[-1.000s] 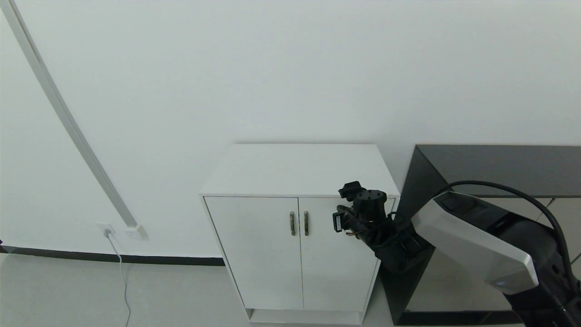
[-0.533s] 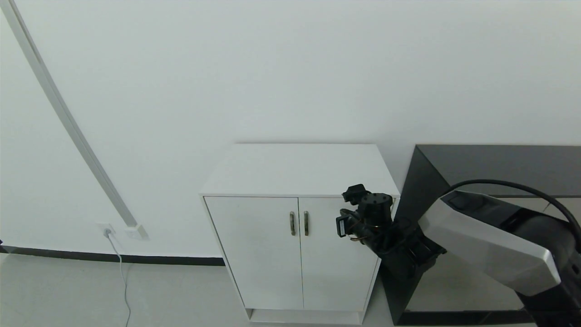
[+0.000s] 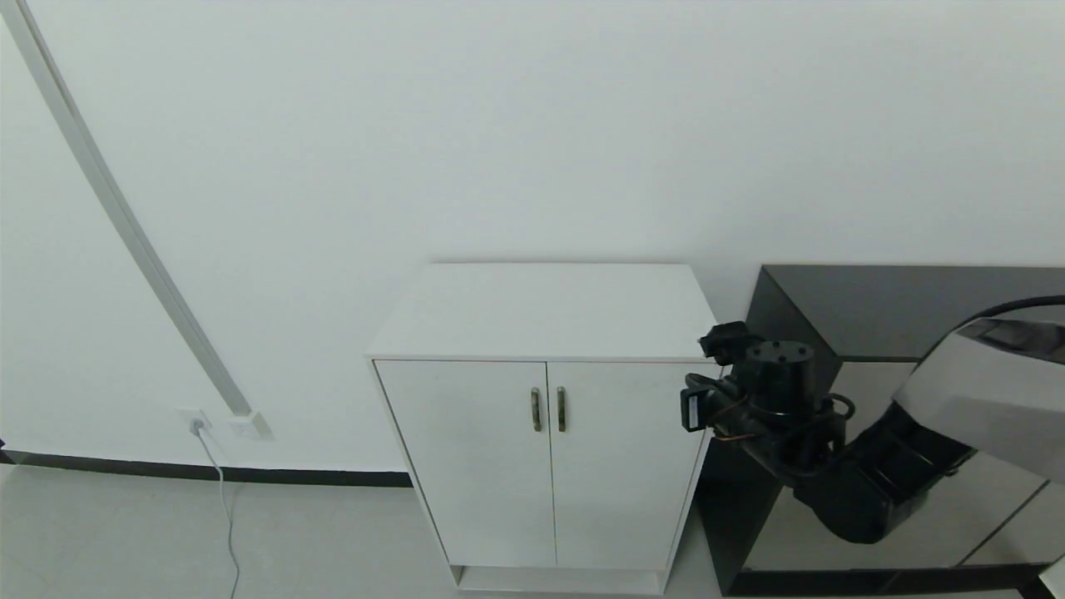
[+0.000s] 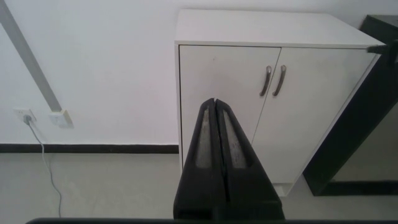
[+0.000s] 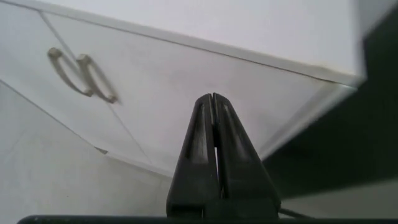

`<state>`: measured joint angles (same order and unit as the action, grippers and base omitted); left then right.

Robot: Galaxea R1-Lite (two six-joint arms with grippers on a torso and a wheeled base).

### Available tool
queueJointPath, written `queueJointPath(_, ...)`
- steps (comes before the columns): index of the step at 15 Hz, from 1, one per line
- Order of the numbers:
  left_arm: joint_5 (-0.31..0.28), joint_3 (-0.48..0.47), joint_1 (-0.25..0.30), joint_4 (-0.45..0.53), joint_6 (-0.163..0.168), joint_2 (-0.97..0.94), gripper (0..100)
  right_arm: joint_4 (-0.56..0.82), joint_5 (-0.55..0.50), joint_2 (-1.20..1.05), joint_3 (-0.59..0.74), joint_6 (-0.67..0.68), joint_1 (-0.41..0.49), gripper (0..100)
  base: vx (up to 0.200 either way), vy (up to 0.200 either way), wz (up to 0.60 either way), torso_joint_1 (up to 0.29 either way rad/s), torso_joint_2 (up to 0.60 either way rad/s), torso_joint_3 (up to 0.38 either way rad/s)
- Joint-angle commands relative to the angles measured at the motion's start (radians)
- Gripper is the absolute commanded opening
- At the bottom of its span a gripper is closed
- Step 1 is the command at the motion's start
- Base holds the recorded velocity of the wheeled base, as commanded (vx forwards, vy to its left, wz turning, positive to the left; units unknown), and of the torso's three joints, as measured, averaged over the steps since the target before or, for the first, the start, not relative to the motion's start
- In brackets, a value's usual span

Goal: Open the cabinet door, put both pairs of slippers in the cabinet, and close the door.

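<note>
The white cabinet (image 3: 541, 312) stands against the wall with both doors shut. Its two metal handles (image 3: 548, 409) sit side by side at the middle seam. My right arm's wrist (image 3: 770, 391) hangs by the cabinet's upper right corner, level with the door tops. In the right wrist view my right gripper (image 5: 214, 99) is shut and empty, pointing at the right door (image 5: 186, 68), with the handles (image 5: 81, 78) off to one side. My left gripper (image 4: 214, 102) is shut on nothing, held back from the cabinet (image 4: 267, 28) and facing its left door, the handles (image 4: 273, 81) beyond.
A black glossy unit (image 3: 874, 308) stands a small gap away from the cabinet's right side. A wall socket with a cable (image 3: 195, 423) and a slanted grey conduit (image 3: 125, 216) are on the left. Grey floor (image 3: 316, 541) lies open before the cabinet.
My right arm has swung to the right, from in front of the right door to the cabinet's right corner. The doors stay shut.
</note>
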<state>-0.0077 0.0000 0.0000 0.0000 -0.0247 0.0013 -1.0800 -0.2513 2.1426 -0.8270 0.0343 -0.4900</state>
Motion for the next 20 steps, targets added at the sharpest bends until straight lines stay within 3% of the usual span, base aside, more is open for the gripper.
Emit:
queueJointPath(1, 0.0, 0.0, 0.0, -0.002, 0.0, 0.0, 0, -0.005, -0.022, -0.174, 0.137, -0.001, 0.039, 0, 0.0, 0.0, 0.0, 0.0, 0.0, 0.0)
queueJointPath(5, 0.0, 0.0, 0.0, 0.0, -0.001, 0.0, 0, -0.003, -0.112, -0.36, 0.327, -0.007, 0.093, 0, 0.0, 0.0, 0.0, 0.0, 0.0, 0.0)
queueJointPath(12, -0.002, 0.0, 0.0, -0.002, 0.0, 0.0, 0, 0.008, -0.111, -0.708, 0.628, -0.027, 0.148, 0, 0.0, 0.0, 0.0, 0.0, 0.0, 0.0)
queueJointPath(20, -0.002, 0.0, 0.0, 0.0, 0.0, 0.0, 0, 0.023, -0.109, -0.934, 0.818, -0.027, 0.148, 0, 0.0, 0.0, 0.0, 0.0, 0.0, 0.0)
